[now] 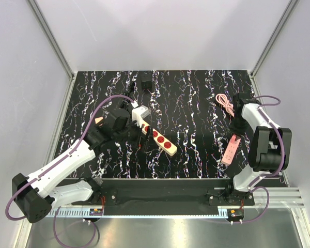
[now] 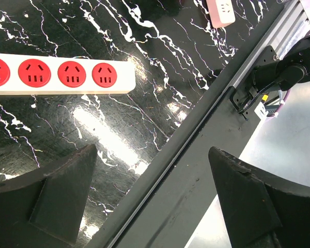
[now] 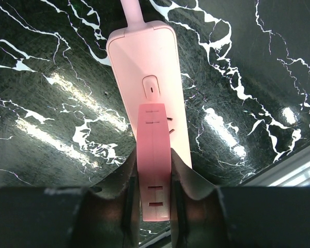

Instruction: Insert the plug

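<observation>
Plug (image 1: 146,80) held in the right gripper, over the pink strip. Left hand (image 2: 152,154) is spread wide beside the cream strip (image 2: 62,75); right hand (image 3: 154,178) pinches the plug above the pink strip (image 3: 144,57). Probably best: hold the plug's body squarely, then press it into the pink strip's socket (image 2: 104,75).

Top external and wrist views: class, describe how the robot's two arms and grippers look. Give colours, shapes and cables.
Both the left arm and the right arm have white shells with boxy black joint housings. A purple cable loops along each. The left gripper has matte black, wedge-shaped fingers; the right gripper is dark too.
</observation>
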Robot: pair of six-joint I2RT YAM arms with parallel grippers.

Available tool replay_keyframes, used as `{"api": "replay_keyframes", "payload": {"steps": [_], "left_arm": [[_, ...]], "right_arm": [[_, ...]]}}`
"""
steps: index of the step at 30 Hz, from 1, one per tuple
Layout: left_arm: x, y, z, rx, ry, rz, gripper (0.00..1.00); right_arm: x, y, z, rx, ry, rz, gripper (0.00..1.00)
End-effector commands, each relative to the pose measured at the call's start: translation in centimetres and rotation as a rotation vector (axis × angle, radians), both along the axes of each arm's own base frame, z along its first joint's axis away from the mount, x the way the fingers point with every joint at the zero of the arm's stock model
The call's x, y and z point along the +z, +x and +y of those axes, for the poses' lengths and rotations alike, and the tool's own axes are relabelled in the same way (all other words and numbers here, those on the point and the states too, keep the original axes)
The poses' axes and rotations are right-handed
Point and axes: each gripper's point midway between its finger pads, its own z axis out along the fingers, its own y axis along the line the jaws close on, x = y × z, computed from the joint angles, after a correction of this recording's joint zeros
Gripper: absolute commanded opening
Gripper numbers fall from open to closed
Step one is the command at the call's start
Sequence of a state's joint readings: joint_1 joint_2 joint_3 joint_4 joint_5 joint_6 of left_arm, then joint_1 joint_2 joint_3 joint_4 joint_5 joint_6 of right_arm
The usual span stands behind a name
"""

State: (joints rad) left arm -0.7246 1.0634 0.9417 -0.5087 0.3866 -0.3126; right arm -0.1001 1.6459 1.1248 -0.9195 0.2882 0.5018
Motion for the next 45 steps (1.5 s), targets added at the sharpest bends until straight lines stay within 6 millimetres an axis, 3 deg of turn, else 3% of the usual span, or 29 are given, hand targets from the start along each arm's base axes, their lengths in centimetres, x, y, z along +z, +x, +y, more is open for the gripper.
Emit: {"api": "replay_keyframes", "payload": {"steps": [1, 9, 16, 20, 26, 33, 45], "left_arm": [[1.5, 0.4, 0.1, 0.011, -0.025, -0.069, 0.95], [1.4, 0.7, -0.1, 0.01, -0.02, -0.064, 0.95], [1.2, 0.7, -0.1, 0.011, -0.016, -0.059, 0.95], [0.9, 0.6, -0.1, 0.012, -0.011, -0.051, 0.95], [1.1, 0.5, -0.6, -0.004, -0.024, -0.037, 0.95], [1.4, 0.8, 0.0, 0.024, -0.017, -0.074, 0.95], [1.2, 0.8, 0.0, 0.022, -0.008, -0.071, 0.95]], "right_arm": [[-2.7, -2.9, -0.8, -0.005, -0.013, 0.171, 0.0], [-3.6, -2.4, -0.1, 0.023, 0.031, 0.178, 0.0], [-5.9, -3.3, 0.7, -0.024, 0.07, 0.199, 0.0], [-5.0, -3.4, -0.1, -0.07, 0.056, 0.13, 0.0], [-5.7, -3.7, 0.8, -0.098, 0.124, 0.1, 0.0], [-6.4, -2.5, 0.7, -0.044, 0.152, 0.107, 0.0], [-8.0, -0.8, 2.4, 0.055, 0.26, 0.076, 0.0]]}}
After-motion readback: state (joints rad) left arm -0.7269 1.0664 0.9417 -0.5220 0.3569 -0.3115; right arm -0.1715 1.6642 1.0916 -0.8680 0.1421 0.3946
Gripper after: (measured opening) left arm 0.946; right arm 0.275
